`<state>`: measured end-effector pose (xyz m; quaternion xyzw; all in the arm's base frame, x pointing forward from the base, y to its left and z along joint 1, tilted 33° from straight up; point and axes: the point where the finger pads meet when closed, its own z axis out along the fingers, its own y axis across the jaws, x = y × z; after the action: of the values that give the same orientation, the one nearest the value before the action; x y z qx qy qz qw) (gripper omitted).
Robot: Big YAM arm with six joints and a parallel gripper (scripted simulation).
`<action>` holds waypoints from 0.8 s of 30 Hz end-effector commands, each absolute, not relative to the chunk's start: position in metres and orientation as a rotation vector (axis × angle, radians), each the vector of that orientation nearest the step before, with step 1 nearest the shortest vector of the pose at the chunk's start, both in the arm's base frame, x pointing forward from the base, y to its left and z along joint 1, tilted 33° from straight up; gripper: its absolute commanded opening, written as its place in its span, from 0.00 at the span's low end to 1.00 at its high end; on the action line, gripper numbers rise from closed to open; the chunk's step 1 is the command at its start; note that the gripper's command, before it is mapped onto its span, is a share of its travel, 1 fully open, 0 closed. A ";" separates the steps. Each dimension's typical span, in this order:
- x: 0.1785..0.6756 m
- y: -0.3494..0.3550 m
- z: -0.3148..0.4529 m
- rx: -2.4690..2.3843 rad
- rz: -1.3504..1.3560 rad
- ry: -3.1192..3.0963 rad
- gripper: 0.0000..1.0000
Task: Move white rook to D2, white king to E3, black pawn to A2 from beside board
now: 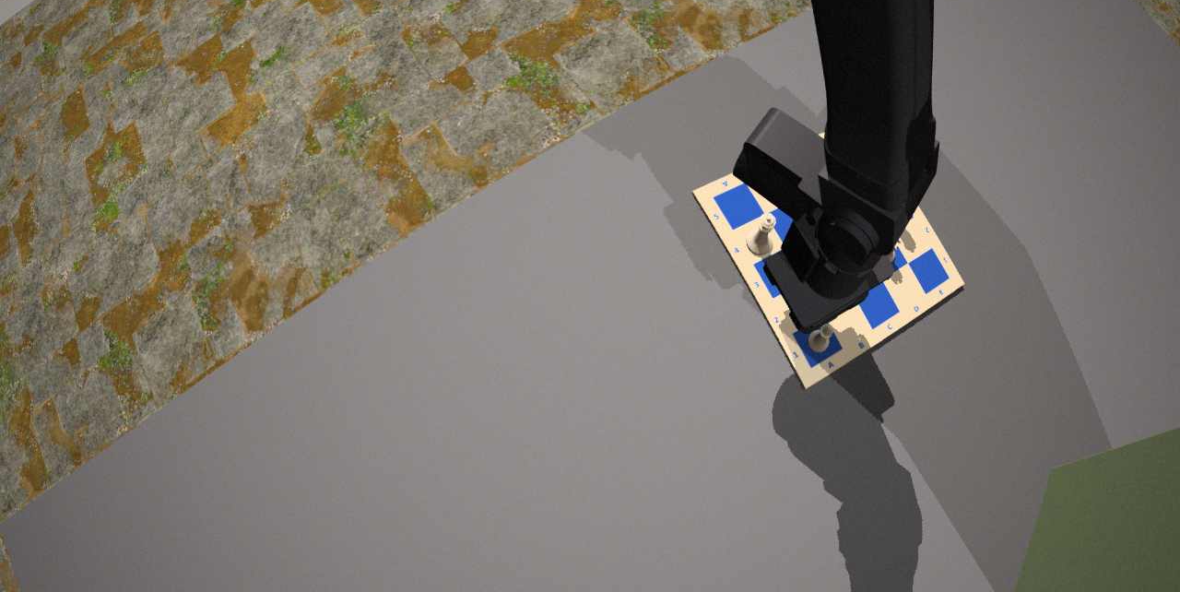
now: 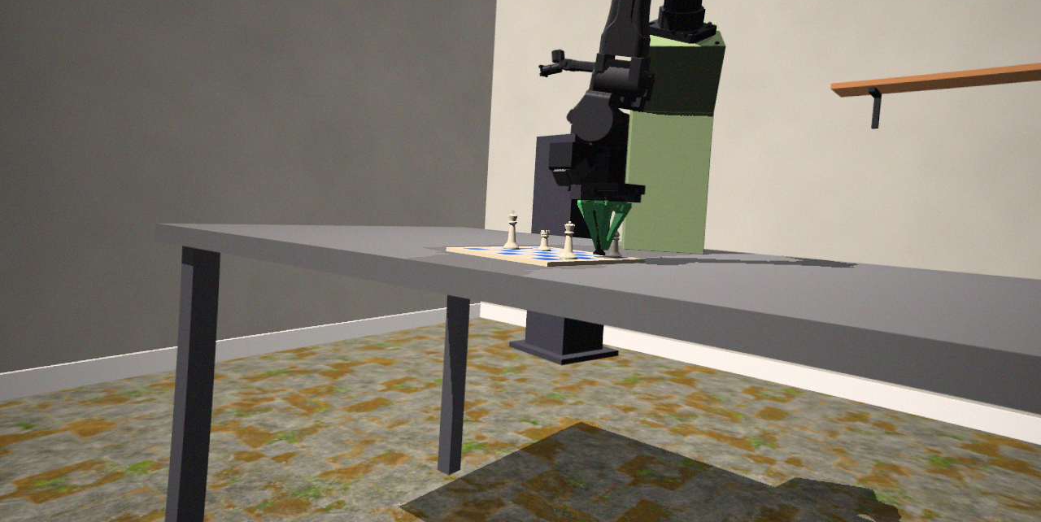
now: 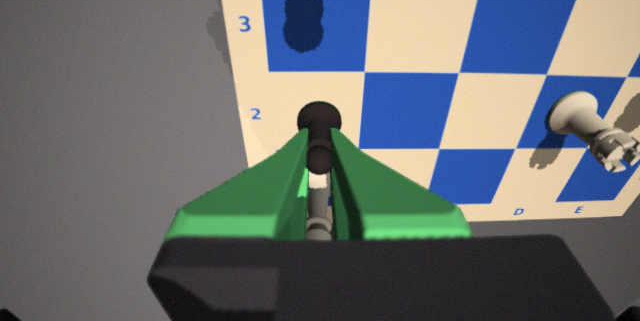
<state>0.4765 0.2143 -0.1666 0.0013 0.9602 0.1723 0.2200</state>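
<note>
The blue and cream board (image 1: pixel 827 281) lies on the grey table. My gripper (image 3: pixel 319 141) is shut on the black pawn (image 3: pixel 319 118) and holds it upright. Its round base is over the cream square A2, next to the digit 2. In the side view the green fingers (image 2: pixel 601 238) reach down to board level, and I cannot tell whether the base touches. The white rook (image 3: pixel 592 128) stands on D2. In the overhead view my arm hides the gripper and the pawn.
A white bishop (image 1: pixel 820 337) stands on A1, right behind my fingers. A tall white piece (image 1: pixel 762 233) stands in the A column near row 4. Another tall white piece (image 2: pixel 568 239) and the rook (image 2: pixel 544 239) stand mid-board. The green robot base (image 2: pixel 666 147) is behind the board.
</note>
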 end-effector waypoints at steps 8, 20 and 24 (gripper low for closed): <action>0.481 0.222 -0.158 -0.003 0.483 2.641 0.00; 0.478 0.220 -0.161 -0.006 0.478 2.648 0.00; 0.478 0.220 -0.161 -0.006 0.478 2.648 0.00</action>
<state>0.4772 0.2150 -0.1659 0.0009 0.9599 0.1725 0.2208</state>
